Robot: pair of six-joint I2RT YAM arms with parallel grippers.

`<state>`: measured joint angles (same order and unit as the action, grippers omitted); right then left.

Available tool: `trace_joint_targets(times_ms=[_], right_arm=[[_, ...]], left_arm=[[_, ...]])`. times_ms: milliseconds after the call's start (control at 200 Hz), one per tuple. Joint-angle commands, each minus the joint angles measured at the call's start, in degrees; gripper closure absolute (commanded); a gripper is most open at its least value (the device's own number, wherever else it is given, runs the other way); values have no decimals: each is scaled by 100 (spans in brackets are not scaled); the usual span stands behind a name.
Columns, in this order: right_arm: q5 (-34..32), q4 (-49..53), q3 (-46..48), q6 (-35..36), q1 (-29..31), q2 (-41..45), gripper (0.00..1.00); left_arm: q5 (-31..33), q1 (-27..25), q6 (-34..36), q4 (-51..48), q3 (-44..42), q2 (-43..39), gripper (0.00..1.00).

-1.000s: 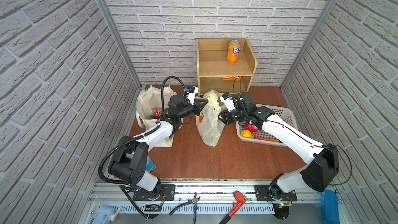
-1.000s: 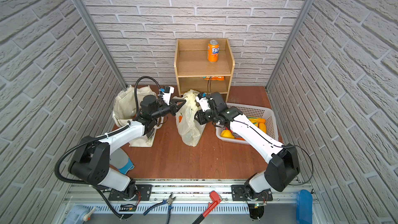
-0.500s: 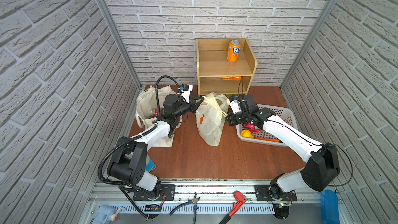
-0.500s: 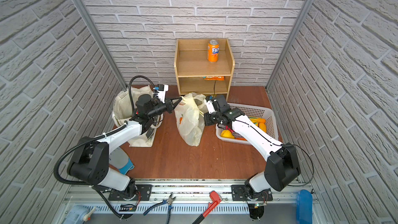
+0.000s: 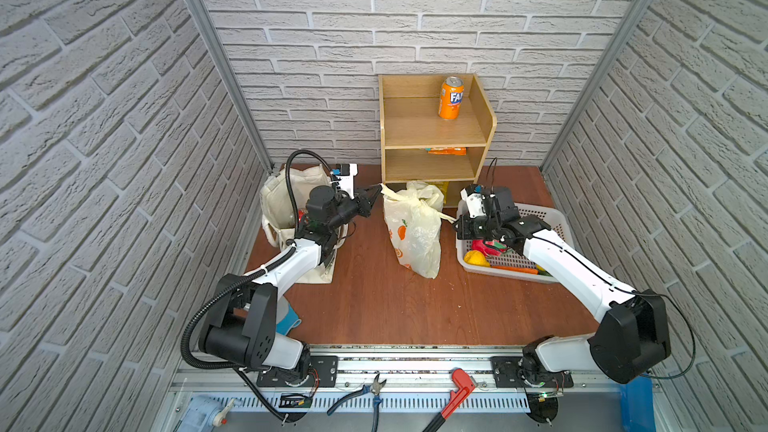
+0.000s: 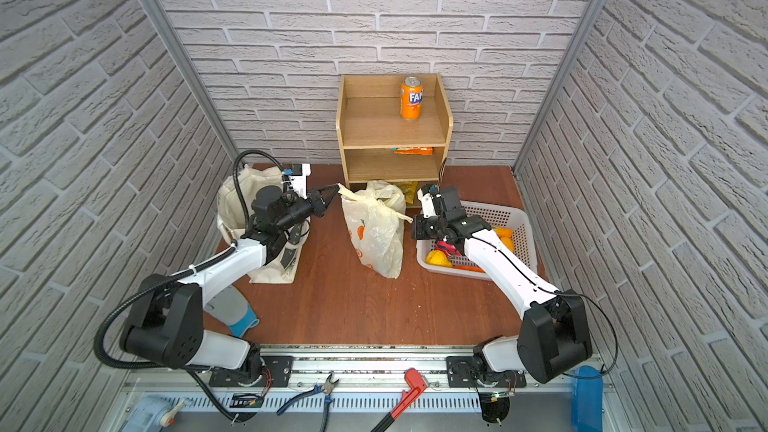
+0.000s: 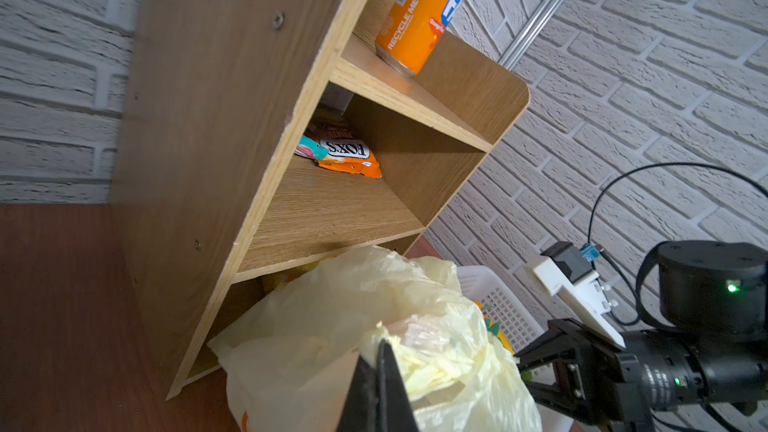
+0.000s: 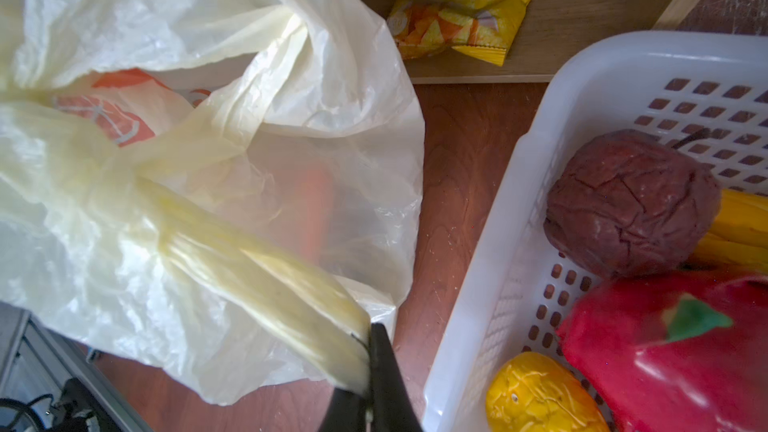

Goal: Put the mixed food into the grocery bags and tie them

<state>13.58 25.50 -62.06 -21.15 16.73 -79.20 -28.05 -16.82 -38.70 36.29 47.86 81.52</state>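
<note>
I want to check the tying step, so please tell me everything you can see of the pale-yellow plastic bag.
The plastic bag is thin, crinkled, half see-through pale-yellow film printed with orange fruit. It stands on the table between the canvas tote and the white basket, before the shelf. Something orange shows inside. Its two handles seem knotted together on top; the left gripper and the right gripper, both shut, each hold one handle end stretched outward.

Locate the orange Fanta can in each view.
Top view: orange Fanta can upright on the top shelf of the wooden shelf unit, upper centre.
Top view: same spot.
Left wrist: on the shelf above the Fox's packet.
Right wrist: not in it.
Shared landmark: pale-yellow plastic bag, in all four.
</note>
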Motion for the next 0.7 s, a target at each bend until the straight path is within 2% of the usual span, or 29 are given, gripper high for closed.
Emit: trace_joint_targets(times_ms=[0, 165, 345, 550, 695], right_arm=[[-35, -89, 252, -289, -319, 199, 94], [369, -545, 790, -686, -994, 240, 95], [799, -742, 749, -844, -980, 140, 94], [993, -940, 612, -1073, -970, 50, 94], [994, -1176, 866, -1309, -1299, -208, 94]], left_arm=[[762, 212, -110, 360, -39, -303, 100], [1048, 317, -206, 356, -116, -458, 100], [1004, 320, -261, 290, -31, -410, 100], [1293, 313, -142, -117, 83, -478, 100], [1546, 360, 106, -546, 171, -640, 100]])
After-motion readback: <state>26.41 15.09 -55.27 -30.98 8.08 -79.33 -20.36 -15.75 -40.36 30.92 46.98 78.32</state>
